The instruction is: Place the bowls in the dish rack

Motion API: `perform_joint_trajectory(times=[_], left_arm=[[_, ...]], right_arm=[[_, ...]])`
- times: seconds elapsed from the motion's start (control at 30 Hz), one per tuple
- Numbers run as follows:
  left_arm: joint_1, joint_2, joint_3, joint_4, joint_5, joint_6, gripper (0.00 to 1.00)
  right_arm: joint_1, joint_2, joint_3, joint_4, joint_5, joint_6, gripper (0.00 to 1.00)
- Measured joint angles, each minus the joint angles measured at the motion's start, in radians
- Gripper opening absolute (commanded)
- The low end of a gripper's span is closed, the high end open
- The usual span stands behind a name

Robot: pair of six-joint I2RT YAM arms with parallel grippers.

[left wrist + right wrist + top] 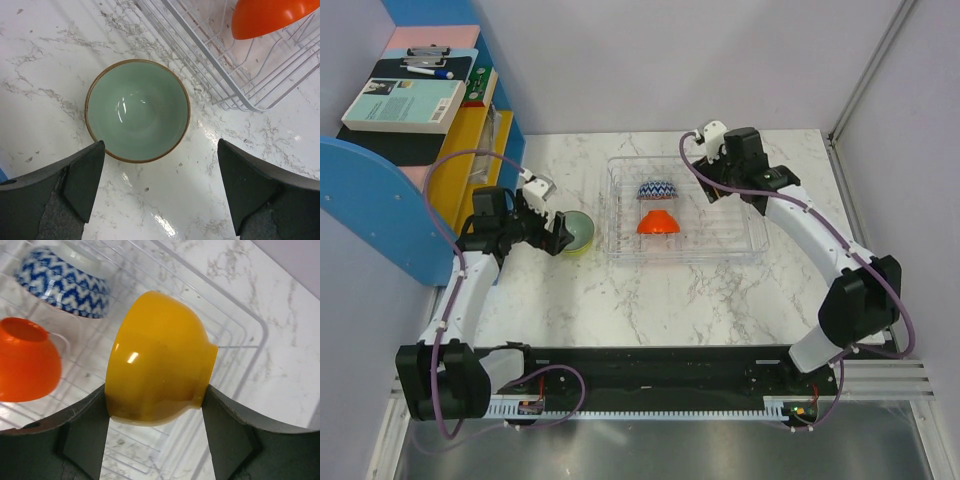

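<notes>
The dish rack (720,235) sits toward the far edge of the table (720,300), midway across.

- **In the rack:** the zigzag bowl (657,190) and the red-orange bowl (659,222) rest near the rack's left end.
- **Right gripper (155,395):** it is clamped on the yellow-orange bowl (157,370), which is tipped on its side above the rack.
- **Mint green bowl (137,110):** it stands upright on the table, just beside the rack's left edge.
- **Left gripper (160,146):** it hangs over the mint green bowl with its jaws spread wide and holds nothing.
</notes>
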Motion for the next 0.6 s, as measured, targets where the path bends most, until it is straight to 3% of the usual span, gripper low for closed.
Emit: perform_joint_trajectory(times=[0.3, 0.6], left_arm=[[0.000, -0.117, -0.083, 0.061, -0.002, 0.006, 1.00], [0.006, -0.115, -0.097, 0.091, -0.002, 0.005, 1.00]], right_arm=[[0.000, 0.129, -0.001, 0.020, 0.217, -0.096, 0.00], [0.004, 0.270, -0.025, 0.048, 0.332, -0.137, 0.00]])
